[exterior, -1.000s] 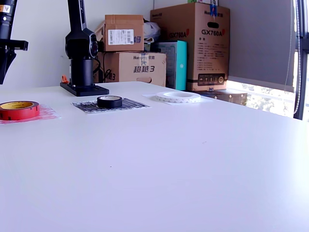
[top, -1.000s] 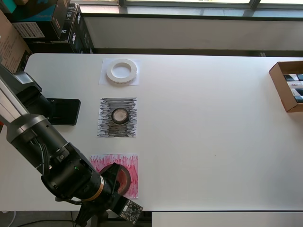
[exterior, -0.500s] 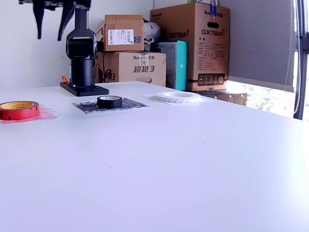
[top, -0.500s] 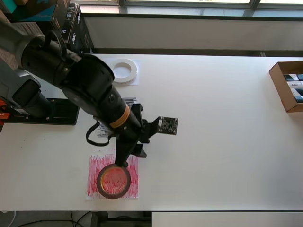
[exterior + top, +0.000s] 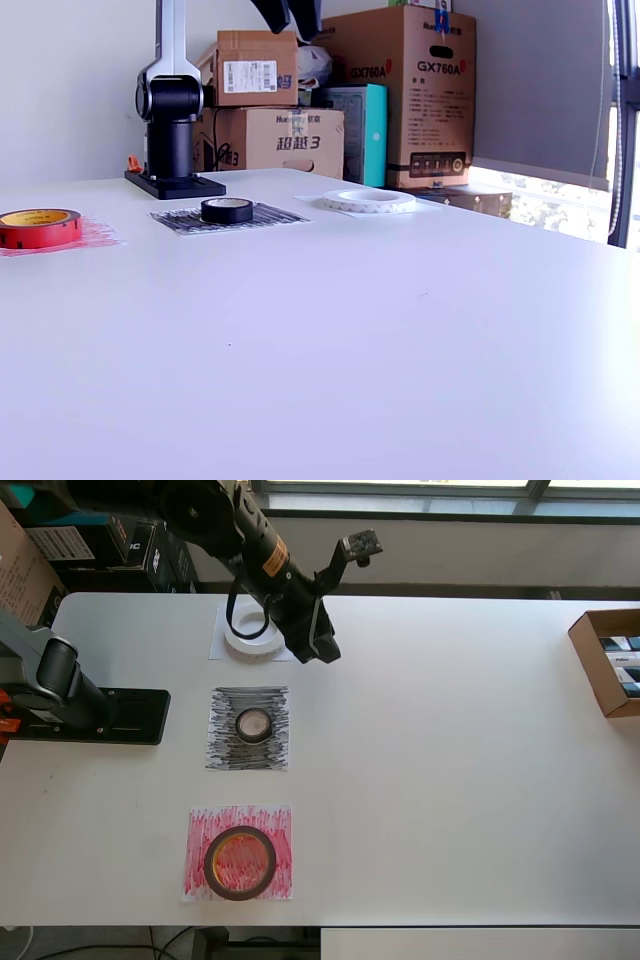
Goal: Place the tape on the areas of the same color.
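Note:
The large white roll (image 5: 247, 637) lies on the plain white sheet (image 5: 216, 648), partly hidden by my arm; it also shows in the exterior view (image 5: 368, 201). The small black roll (image 5: 253, 725) (image 5: 227, 210) sits on the black-scribbled sheet (image 5: 225, 755) (image 5: 180, 218). The maroon roll with a yellowish core (image 5: 240, 862) (image 5: 38, 227) sits on the red-scribbled sheet (image 5: 280, 830) (image 5: 97, 237). My gripper (image 5: 322, 648) (image 5: 289, 12) is open and empty. It hangs high above the table, just right of the white roll in the overhead view.
The arm's black base (image 5: 110, 716) (image 5: 172, 182) stands at the overhead view's left. An open cardboard box (image 5: 606, 662) sits at the table's right edge. Cardboard boxes (image 5: 395, 95) are stacked behind the table.
My arm has swung up from over the red sheet, across the black sheet, to beside the white roll at the far side. The three rolls have stayed where they were.

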Motion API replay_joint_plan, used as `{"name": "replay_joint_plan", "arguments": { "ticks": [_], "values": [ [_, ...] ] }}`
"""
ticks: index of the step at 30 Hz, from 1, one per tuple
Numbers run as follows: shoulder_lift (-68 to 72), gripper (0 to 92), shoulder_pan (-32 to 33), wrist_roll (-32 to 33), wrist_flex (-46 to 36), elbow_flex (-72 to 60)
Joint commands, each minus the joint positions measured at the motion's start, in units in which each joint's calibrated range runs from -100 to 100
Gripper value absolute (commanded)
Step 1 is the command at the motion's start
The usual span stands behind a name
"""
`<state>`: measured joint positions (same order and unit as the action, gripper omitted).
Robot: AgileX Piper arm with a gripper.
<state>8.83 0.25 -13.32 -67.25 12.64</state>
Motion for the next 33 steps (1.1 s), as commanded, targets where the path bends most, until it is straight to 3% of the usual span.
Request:
{"name": "replay_joint_plan", "arguments": {
  "ticks": [1, 14, 19, 29, 33],
  "values": [
    [-2.19, 46.2, 7.03, -0.51, -0.50, 2.49],
    [-15.29, 46.1, 7.03, -0.75, 0.35, 6.49],
    [-22.87, 45.5, 5.29, -4.76, 0.43, 10.67],
    [-45.97, 14.1, 4.98, -7.55, 11.12, 27.39],
    [-54.86, 8.2, 5.37, -11.56, 11.63, 33.20]
  ]
}}
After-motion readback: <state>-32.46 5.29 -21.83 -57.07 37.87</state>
